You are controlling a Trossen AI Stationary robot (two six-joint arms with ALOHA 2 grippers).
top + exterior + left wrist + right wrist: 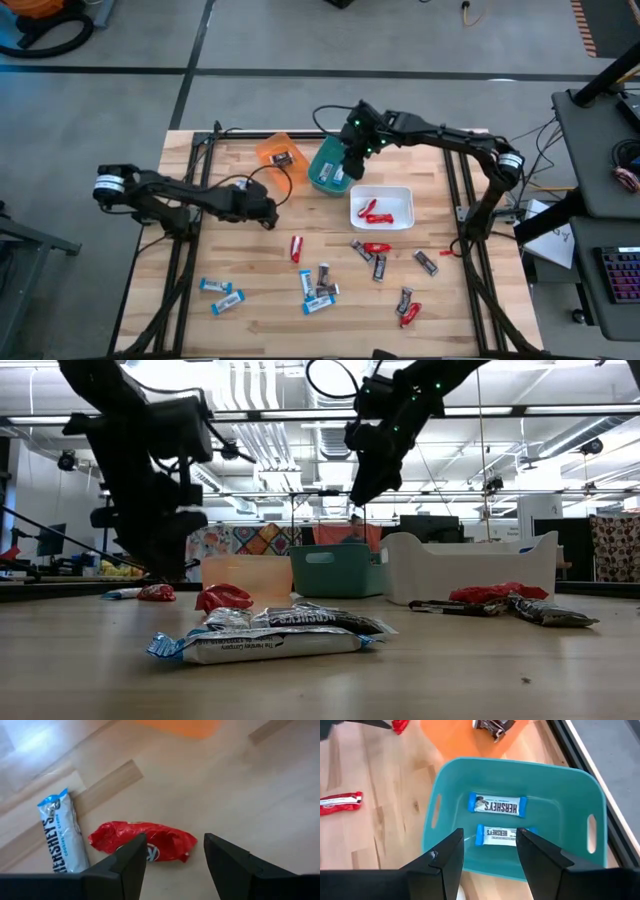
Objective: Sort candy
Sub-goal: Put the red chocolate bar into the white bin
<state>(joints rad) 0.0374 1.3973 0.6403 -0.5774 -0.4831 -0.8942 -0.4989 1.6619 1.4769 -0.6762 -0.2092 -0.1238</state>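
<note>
Wrapped candy lies scattered on the wooden table's near half: red point(296, 247), blue-and-white point(215, 287) and dark point(427, 262) bars. My left gripper point(270, 218) hangs open, tipped down over a red candy point(145, 842), which lies flat just beyond its fingertips next to a blue-and-white bar point(60, 837). Nothing is between its fingers. My right gripper point(490, 837) is open and empty above the teal bin point(570, 785), where two blue-and-white bars point(497, 805) lie flat on the bottom. The orange bin point(278, 152) holds a dark bar point(492, 725). The white bin point(400, 192) holds red candy point(372, 211).
The three bins stand in a row at the table's far middle. A cluster of bars point(318, 285) lies near the front centre, with more red point(408, 313) and dark point(362, 250) candy to the right. Black frame rails point(200, 170) run along both table sides.
</note>
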